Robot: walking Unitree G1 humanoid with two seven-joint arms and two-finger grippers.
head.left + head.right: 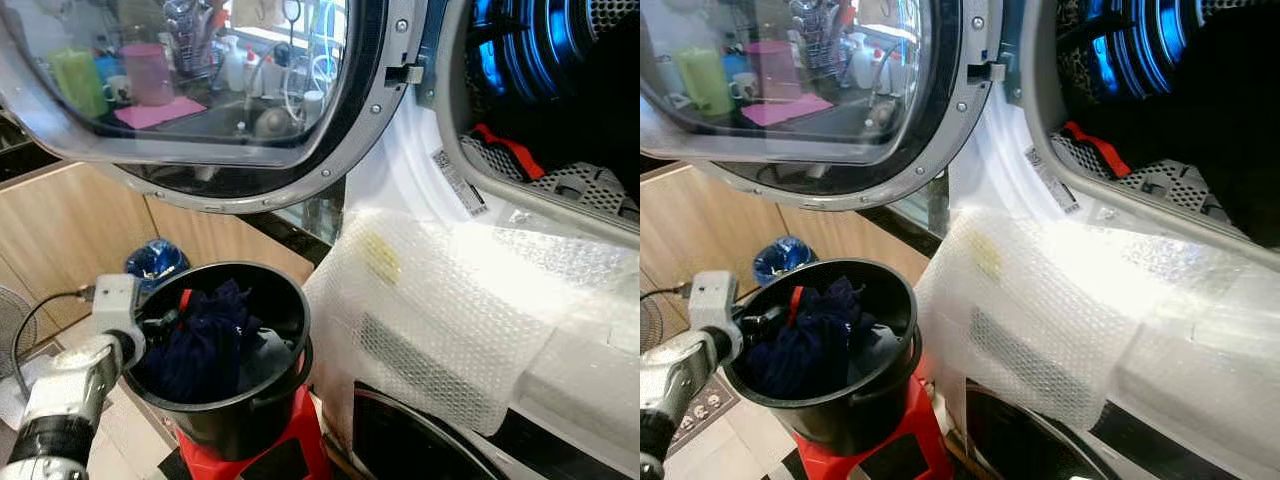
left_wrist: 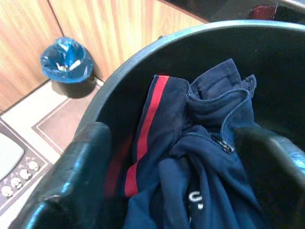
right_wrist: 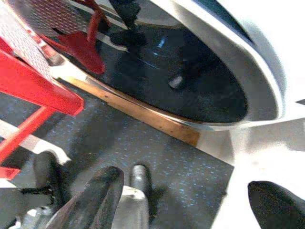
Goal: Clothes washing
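My left gripper (image 2: 176, 162) sits at the rim of the black bucket (image 1: 290, 400), lower left of the head frame, fingers spread either side of the navy garment (image 2: 200, 157) heaped inside, not yet pinching it. I read this as lining up a grab. The bucket stands on a red stool (image 1: 205, 462) just beside the machine, so the lift to the open drum (image 1: 560, 90), upper right, is short. The door (image 1: 200, 90) is swung wide across the top left, clearing that path. Bubble wrap (image 1: 450, 310) covers the machine's front. My right gripper (image 3: 186, 195) hangs low over dark floor, fingers apart, idle.
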